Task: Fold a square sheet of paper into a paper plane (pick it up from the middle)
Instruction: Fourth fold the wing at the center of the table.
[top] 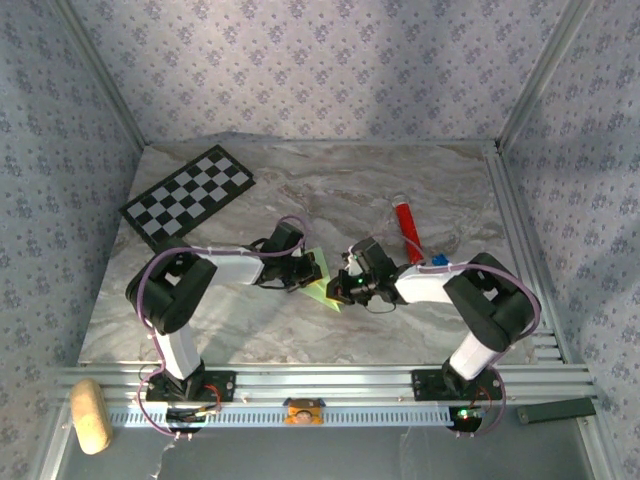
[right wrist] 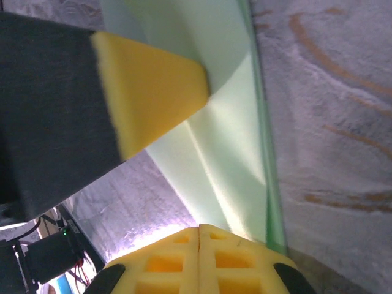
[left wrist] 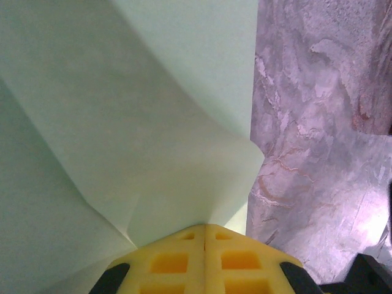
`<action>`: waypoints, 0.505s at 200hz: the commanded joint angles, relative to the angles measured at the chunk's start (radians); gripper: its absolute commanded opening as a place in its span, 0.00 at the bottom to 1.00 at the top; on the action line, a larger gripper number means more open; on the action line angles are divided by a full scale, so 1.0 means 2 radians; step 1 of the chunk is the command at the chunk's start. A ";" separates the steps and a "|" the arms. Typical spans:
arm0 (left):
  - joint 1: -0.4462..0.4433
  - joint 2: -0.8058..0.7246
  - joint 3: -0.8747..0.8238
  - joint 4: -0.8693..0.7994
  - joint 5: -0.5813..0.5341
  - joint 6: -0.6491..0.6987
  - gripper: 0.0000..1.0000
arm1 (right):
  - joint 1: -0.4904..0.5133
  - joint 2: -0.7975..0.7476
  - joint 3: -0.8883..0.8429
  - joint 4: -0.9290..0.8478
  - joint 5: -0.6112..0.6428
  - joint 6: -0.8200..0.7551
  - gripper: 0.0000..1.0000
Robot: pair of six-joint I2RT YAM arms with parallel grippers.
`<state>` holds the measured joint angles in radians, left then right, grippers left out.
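With the left jaws clamped shut and the right jaws starting to open on the square sheet of paper point(left wrist: 153, 122), which bows between them over the middle of the desk point(top: 330, 190), pulling apart too soon could tear it, and uneven pushing could set a crooked crease.

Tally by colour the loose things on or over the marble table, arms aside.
Green: 1, paper
Red: 1, tube
Black-and-white: 1, checkerboard
Blue: 1, small item, too small to identify
Total: 4
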<state>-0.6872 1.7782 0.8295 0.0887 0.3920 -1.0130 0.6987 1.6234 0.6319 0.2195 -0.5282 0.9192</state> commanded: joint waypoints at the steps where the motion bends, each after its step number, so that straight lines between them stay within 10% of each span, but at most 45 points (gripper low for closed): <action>1: 0.003 0.011 -0.020 -0.013 -0.022 0.009 0.04 | -0.004 -0.008 0.024 -0.034 -0.001 -0.021 0.06; 101: 0.008 0.009 -0.020 -0.018 -0.023 0.016 0.03 | -0.007 0.032 -0.002 -0.056 -0.011 -0.046 0.07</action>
<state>-0.6827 1.7782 0.8196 0.1131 0.3969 -1.0027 0.6861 1.7050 0.6865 0.1654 -0.5430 0.8486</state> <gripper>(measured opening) 0.043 0.070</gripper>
